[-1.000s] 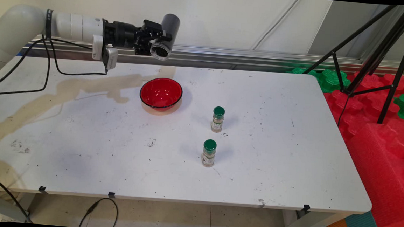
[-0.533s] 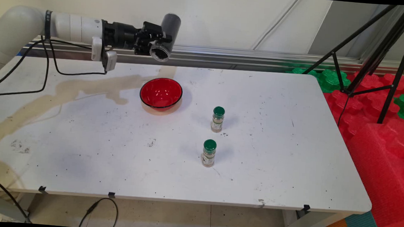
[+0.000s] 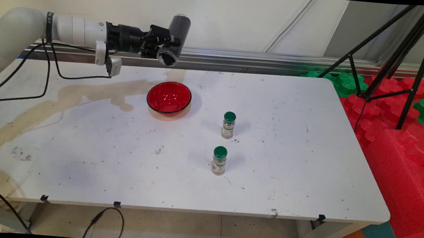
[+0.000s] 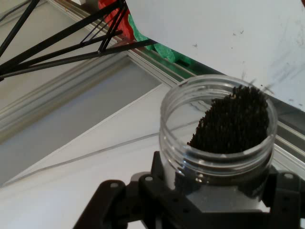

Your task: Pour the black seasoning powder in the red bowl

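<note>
My gripper (image 3: 166, 42) is shut on a clear plastic jar (image 3: 176, 34) of black grains, held high over the table's far side. The jar is tilted, its open mouth lowest and turned toward the near side. In the hand view the jar (image 4: 219, 143) sits between the jaws of the gripper (image 4: 217, 193), and the black grains (image 4: 231, 124) are heaped against one side of the mouth, up to the rim. A red bowl (image 3: 169, 97) stands on the table (image 3: 84, 155) just below and nearer than the jar's mouth. It looks empty.
Two small spice bottles with green caps stand upright right of the bowl, one (image 3: 228, 124) farther, one (image 3: 219, 160) nearer. A black tripod (image 3: 396, 53) and red foam blocks (image 3: 404, 156) are beyond the table's right edge. Black cables (image 3: 49, 76) hang from the arm at left.
The jar has tipped a little further, mouth lower, and the black grains have slid down to one side of the mouth. The hand stayed at about the same height. Bowl and bottles have not moved.
</note>
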Tool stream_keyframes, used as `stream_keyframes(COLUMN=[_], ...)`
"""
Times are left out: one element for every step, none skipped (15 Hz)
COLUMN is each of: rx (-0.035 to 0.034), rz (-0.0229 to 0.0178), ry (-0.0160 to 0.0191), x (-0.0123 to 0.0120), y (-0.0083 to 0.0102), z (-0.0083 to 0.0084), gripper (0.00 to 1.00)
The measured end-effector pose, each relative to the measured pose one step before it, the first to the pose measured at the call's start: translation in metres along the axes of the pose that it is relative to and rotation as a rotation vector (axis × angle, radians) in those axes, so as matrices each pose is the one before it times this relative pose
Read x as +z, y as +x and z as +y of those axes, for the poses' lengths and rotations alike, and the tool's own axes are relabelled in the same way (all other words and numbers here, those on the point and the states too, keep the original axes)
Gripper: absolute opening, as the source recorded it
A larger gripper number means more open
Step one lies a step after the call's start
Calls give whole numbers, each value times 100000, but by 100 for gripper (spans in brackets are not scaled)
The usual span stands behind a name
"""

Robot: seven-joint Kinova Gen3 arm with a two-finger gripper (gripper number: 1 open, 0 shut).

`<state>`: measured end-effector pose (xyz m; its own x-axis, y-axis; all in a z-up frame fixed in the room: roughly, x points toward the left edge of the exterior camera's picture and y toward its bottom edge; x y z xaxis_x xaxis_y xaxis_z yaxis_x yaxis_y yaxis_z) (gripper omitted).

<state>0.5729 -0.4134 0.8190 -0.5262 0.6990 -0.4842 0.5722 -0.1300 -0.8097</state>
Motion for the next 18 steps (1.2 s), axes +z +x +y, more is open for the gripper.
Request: stream_keyframes(rx=[472, 367, 406, 284, 354, 153, 248, 132, 167, 222, 160, 122, 80, 135, 94, 135, 61, 93], rz=[73, 54, 83, 64, 107, 46, 67, 50, 74, 71, 63, 36, 36, 60, 36, 38, 23, 28], ry=[42, 29, 30, 6, 10, -9, -15, -18, -14, -33, -27, -26, -25, -17, 3, -29, -18, -26], x=[-6, -5, -5, -8, 6, -6, -2, 2, 4, 5, 13, 11, 11, 22, 9, 11, 9, 10], y=[50, 42, 52, 41, 51, 25, 35, 25, 38, 36, 29, 23, 14, 18, 13, 14, 6, 12], z=[-17, -14, -12, -5, -8, -1, 2, 3, 2, -3, -7, -3, 6, -1, -3, 5, 4, 9], gripper=[0, 0, 0, 0, 0, 0, 0, 0, 0, 0, 0, 0, 0, 0, 0, 0, 0, 0])
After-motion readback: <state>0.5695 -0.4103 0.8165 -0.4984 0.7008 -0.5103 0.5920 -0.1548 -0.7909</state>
